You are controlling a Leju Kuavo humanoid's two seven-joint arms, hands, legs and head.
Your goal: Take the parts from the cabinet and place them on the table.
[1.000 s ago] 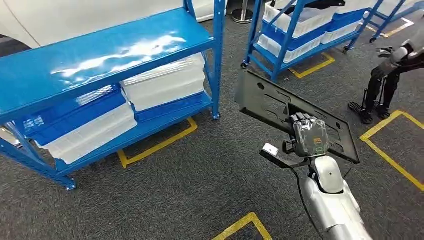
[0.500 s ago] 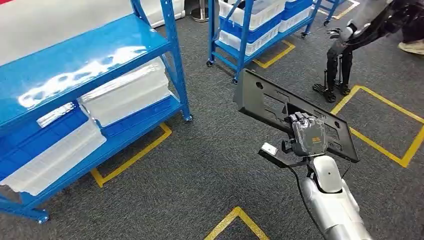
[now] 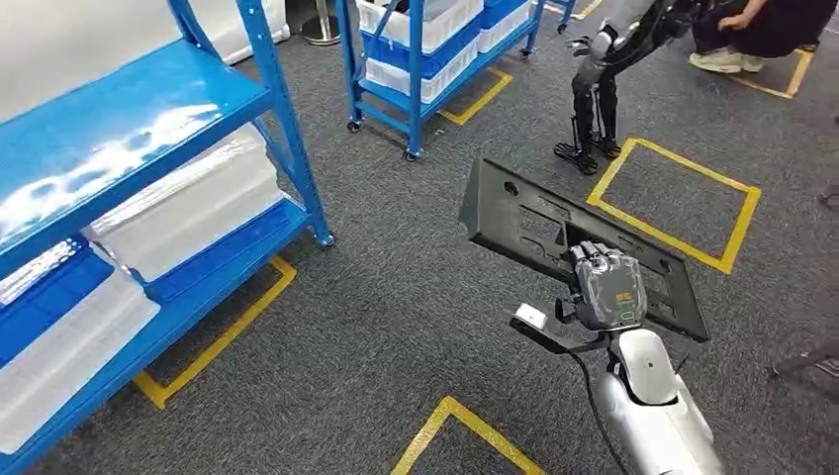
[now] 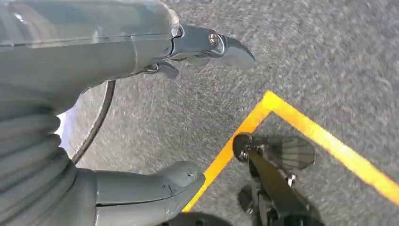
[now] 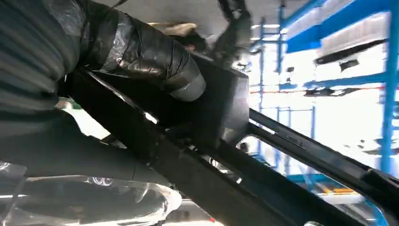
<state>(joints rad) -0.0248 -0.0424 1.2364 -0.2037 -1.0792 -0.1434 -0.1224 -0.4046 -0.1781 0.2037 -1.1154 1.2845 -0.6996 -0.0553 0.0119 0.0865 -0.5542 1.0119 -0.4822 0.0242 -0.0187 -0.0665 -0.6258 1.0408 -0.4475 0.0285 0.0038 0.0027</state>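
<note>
head view: right hand (image 3: 610, 287) holds black plastic panel (image 3: 524, 223) at centre-right, tilted above grey carpet (image 3: 396, 297); blue shelving rack (image 3: 148, 129) at left | left wrist view: left hand (image 4: 94, 117) holds nothing, fingers (image 4: 230, 47) apart above yellow floor tape (image 4: 301, 125) | right wrist view: fingers (image 5: 141, 52) wrapped over the panel edge

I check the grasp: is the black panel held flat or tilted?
Tilted. In the head view the black panel slopes, far left corner highest, gripped by the right hand at its near edge.
</note>
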